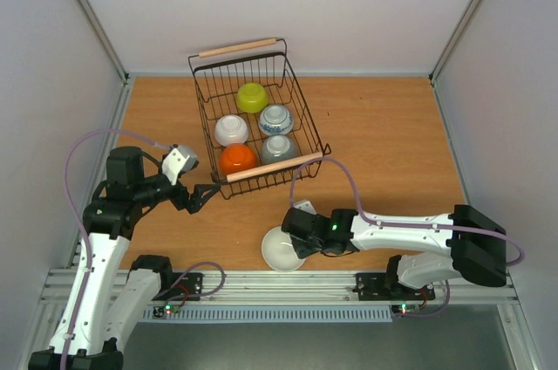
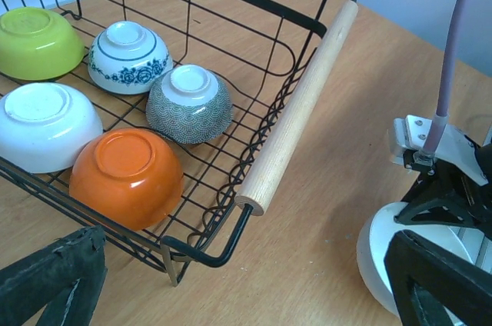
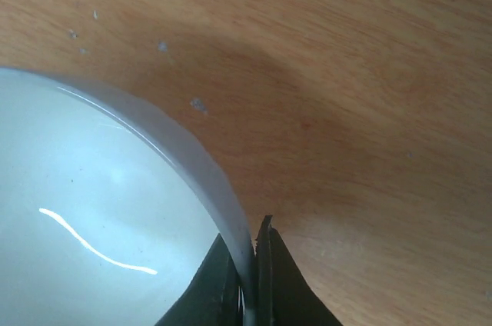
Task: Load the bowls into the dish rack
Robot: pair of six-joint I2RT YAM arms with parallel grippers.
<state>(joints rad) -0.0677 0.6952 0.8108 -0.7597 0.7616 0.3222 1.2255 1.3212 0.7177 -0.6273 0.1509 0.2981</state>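
White bowl point(image 1: 281, 250) upright on table point(image 1: 392, 143), by front edge, in front of rack point(image 1: 272, 167), not touching it. Right gripper point(image 3: 247, 289) pinched on its rim, one finger inside, one outside. Thin glazed wall likely slippery: lift slowly, hold level, clear rack's near rim before lowering. Five bowls sit upside down in rack; free spot back left, beside green bowl point(image 1: 252, 97). Left gripper point(image 1: 202, 196) wide open, empty, near rack's front-left corner; best kept out of path.
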